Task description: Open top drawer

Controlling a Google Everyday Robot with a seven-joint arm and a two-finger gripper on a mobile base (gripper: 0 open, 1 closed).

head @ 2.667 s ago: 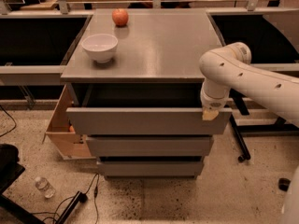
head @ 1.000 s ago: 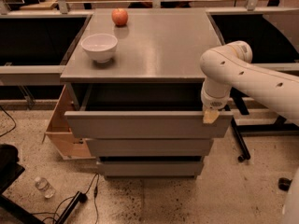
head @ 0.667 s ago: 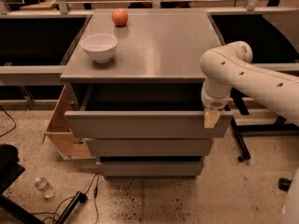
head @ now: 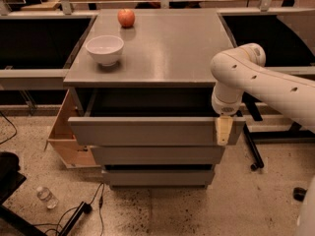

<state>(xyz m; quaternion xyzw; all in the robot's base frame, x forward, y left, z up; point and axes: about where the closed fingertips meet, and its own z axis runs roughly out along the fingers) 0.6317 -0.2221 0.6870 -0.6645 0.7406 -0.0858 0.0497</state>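
The top drawer of the grey cabinet stands pulled out toward me, its flat grey front well ahead of the two lower drawers and its dark inside showing under the cabinet top. My gripper hangs from the white arm at the drawer's right end, its pale fingers down over the top edge of the drawer front.
A white bowl and a red apple sit on the cabinet top. A cardboard box leans by the cabinet's left side. A plastic bottle and cables lie on the floor at the lower left. A black stand leg is at right.
The top drawer has come out a little further toward me, and my gripper has opened. Nothing else has moved.
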